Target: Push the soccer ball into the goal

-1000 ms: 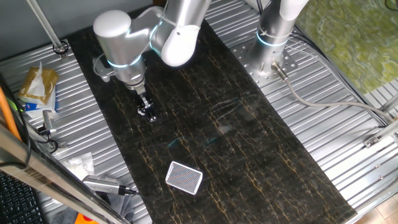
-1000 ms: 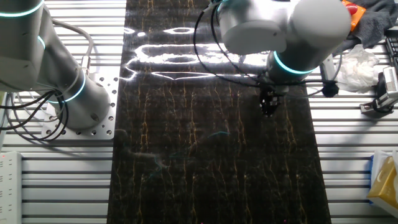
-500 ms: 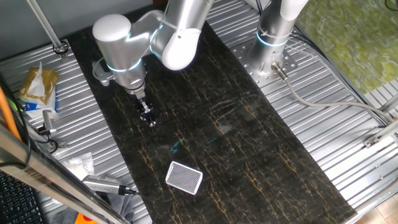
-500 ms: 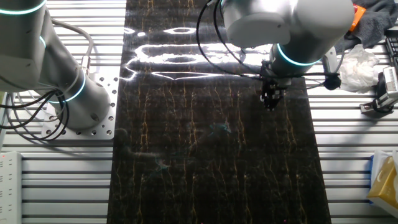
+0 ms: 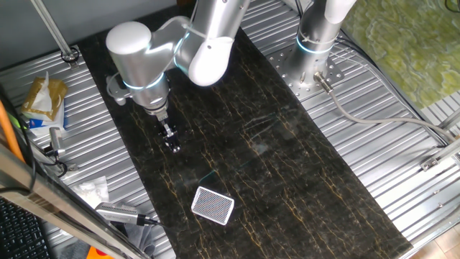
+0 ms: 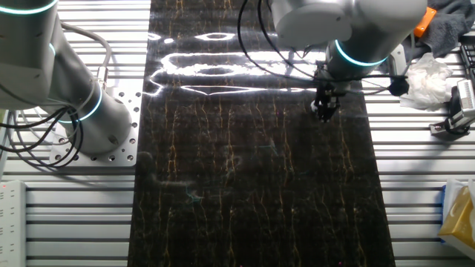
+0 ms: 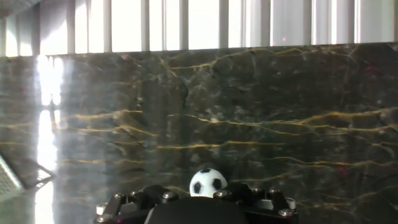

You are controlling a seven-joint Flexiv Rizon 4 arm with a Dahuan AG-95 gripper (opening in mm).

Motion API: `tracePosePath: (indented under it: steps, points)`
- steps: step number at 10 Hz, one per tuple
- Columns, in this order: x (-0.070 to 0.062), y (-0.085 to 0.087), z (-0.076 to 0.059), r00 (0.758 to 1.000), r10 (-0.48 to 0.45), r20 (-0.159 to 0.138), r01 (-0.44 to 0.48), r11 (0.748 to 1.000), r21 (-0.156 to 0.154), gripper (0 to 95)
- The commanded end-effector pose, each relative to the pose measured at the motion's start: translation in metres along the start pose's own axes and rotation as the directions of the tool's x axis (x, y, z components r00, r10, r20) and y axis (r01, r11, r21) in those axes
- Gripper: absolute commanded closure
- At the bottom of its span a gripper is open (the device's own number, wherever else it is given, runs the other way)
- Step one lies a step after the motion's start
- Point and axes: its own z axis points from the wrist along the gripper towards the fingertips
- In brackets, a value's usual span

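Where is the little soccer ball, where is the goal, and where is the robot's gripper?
soccer ball (image 7: 208, 183), hand view, on its white front.
goal (image 5: 213, 206), one fixed view, on the middle of its netting.
gripper (image 5: 172, 144), one fixed view, at its fingertips.
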Motion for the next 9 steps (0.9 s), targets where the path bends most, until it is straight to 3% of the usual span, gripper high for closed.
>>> tracePosePath:
  steps: [1,6,9]
  points:
    - [0.0001,0.0018,-0.0005,1.000,0.003,-0.001,-0.003,1.000,0.001,19.0]
    - [-0.0011,0.0017,-0.0007,1.000,0.014,0.011,-0.014,1.000,-0.001,19.0]
    - [-0.0057,0.0043,0.0011,0.999,0.031,0.019,-0.030,0.999,-0.024,19.0]
